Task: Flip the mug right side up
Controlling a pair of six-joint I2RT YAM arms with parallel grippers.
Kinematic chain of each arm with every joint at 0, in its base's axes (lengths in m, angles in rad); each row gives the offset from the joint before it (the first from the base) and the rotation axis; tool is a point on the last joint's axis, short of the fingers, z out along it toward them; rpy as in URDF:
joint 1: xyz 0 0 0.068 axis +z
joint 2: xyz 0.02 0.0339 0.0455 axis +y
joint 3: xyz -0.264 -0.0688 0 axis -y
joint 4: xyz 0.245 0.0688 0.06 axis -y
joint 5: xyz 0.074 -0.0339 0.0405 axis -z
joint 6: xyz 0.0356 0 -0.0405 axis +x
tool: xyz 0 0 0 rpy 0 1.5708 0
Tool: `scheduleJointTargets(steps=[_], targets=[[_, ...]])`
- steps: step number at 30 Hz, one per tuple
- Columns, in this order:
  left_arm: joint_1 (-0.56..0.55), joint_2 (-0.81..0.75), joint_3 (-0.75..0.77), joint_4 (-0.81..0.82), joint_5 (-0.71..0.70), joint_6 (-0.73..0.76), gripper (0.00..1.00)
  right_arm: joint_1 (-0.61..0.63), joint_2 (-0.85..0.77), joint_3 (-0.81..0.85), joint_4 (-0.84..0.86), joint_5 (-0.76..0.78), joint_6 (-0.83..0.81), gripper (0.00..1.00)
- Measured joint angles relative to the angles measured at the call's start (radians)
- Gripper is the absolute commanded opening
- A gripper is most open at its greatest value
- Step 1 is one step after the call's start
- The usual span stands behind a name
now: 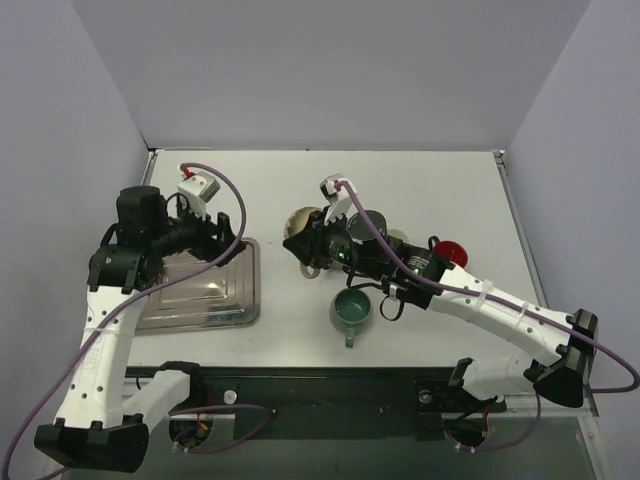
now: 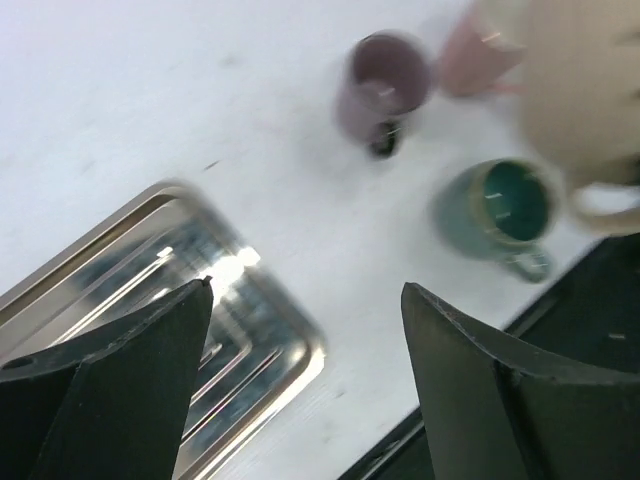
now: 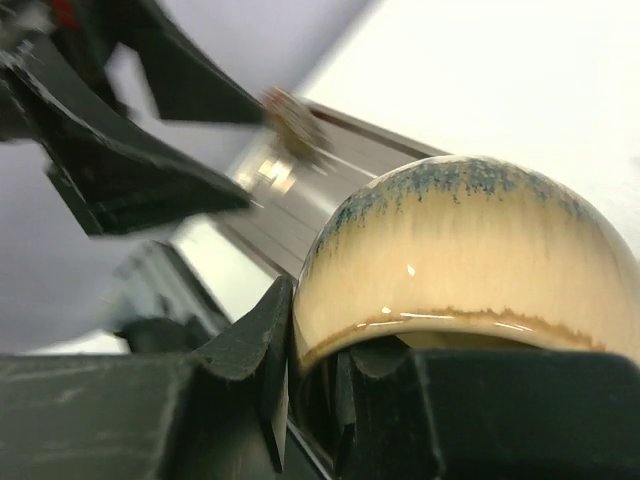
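Over the counter (image 1: 420,190), my rt pincer (image 3: 315,370) is clamping the tan mug (image 3: 460,250); L pincer (image 2: 307,290) is hanging open above tray (image 2: 130,265).

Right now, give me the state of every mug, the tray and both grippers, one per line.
beige glazed ceramic mug: gripped at its wall, orientation unclear
green ceramic mug: upright, free
dark purple mug: standing, apparently upright, free
shiny metal tray: lying flat
left gripper: open, empty
right gripper: shut on the beige mug
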Motion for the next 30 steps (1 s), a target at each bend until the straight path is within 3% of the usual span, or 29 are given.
scheduleJointTargets(steps=[5, 9, 15, 22, 24, 26, 28, 30], targets=[[0.03, -0.056, -0.14, -0.012, -0.391, 0.174, 0.89, -0.068, -0.057, 0.076, -0.48, 0.125, -0.119, 0.0], [0.169, 0.001, -0.233, -0.006, -0.549, 0.265, 0.91, -0.223, -0.133, -0.071, -0.646, 0.175, -0.13, 0.0], [0.414, 0.115, -0.306, 0.051, -0.61, 0.347, 0.91, -0.388, -0.163, -0.388, -0.697, 0.122, -0.113, 0.0], [0.542, 0.229, -0.327, 0.17, -0.612, 0.375, 0.91, -0.464, -0.108, -0.529, -0.588, -0.026, -0.088, 0.0], [0.566, 0.258, -0.336, 0.199, -0.613, 0.381, 0.91, -0.464, -0.082, -0.531, -0.541, -0.048, -0.087, 0.09], [0.585, 0.287, -0.337, 0.221, -0.613, 0.385, 0.91, -0.47, -0.073, -0.531, -0.504, -0.068, -0.084, 0.35], [0.597, 0.323, -0.337, 0.247, -0.606, 0.389, 0.9, -0.474, -0.068, -0.531, -0.478, -0.088, -0.079, 0.48], [0.603, 0.355, -0.337, 0.265, -0.589, 0.392, 0.87, -0.476, -0.064, -0.531, -0.468, -0.094, -0.079, 0.53]])
